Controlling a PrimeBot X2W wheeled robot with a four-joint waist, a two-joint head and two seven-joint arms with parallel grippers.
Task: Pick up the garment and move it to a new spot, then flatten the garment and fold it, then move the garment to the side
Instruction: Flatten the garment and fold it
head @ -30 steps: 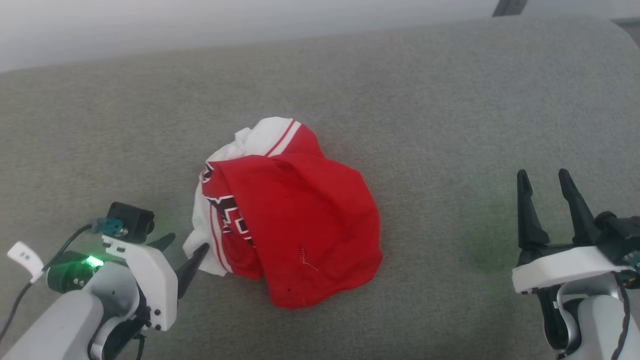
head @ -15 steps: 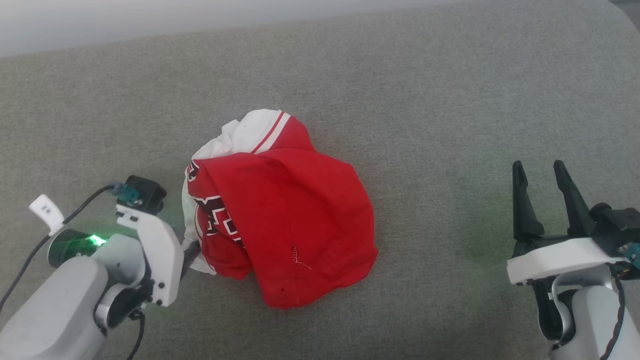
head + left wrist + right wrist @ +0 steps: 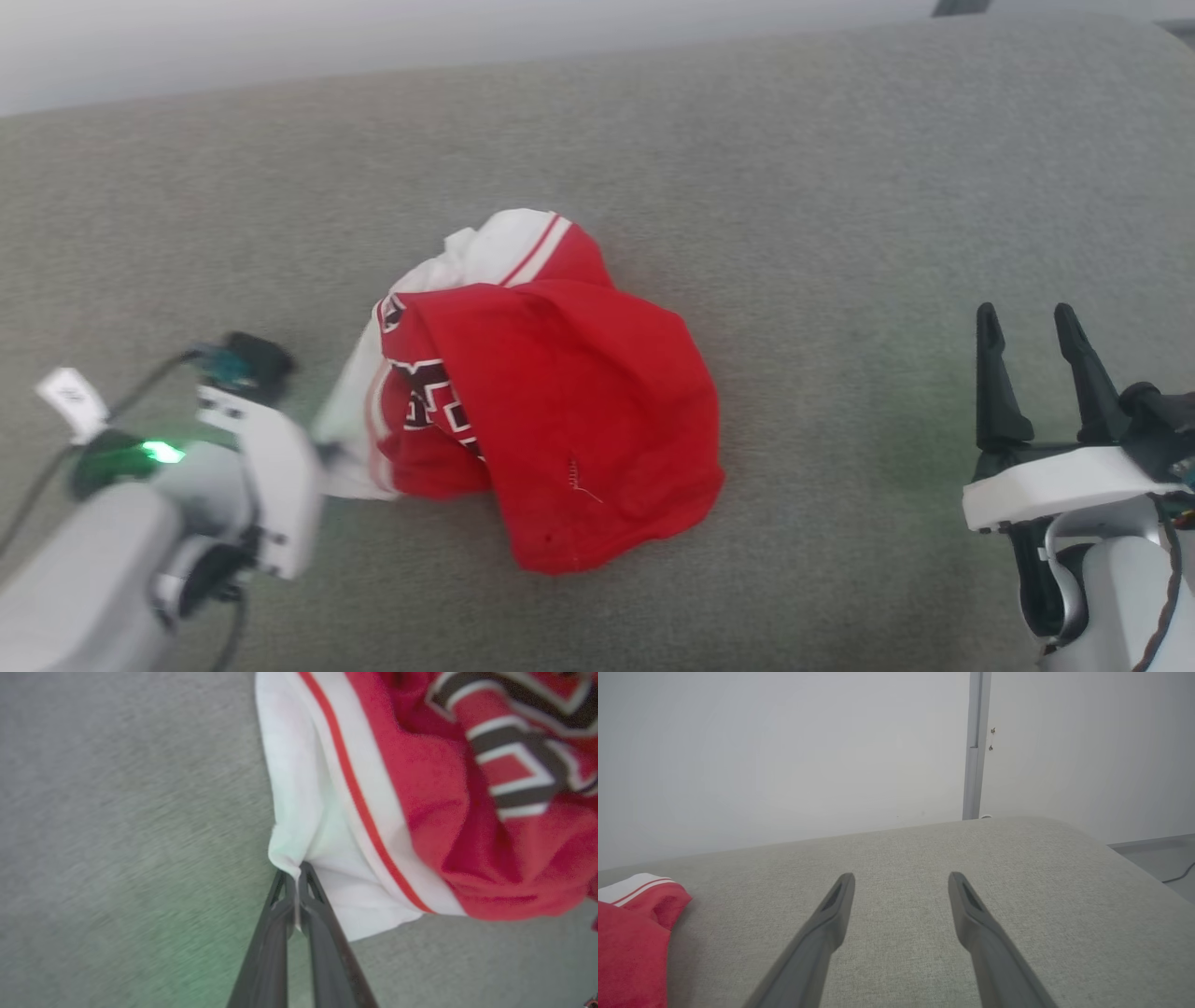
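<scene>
The garment lies crumpled in the middle of the grey cushioned surface: bright red, with a white panel, red-and-white stripes and dark white-outlined lettering. My left gripper is at its lower left edge, shut on the white corner. In the left wrist view the two dark fingers pinch a fold of the garment's white fabric at the left gripper's tips. My right gripper stands open at the far right, apart from the cloth. The right wrist view shows the right gripper open over bare cushion, the garment at lower left.
The grey cushion ends at a rounded edge on the right, with floor and a cable beyond it. A pale wall with a vertical trim strip stands behind the surface.
My left gripper closed on the garment's white corner and has pulled it slightly leftward, stretching the white edge. The head camera shifted a little. The right gripper stayed open and still.
</scene>
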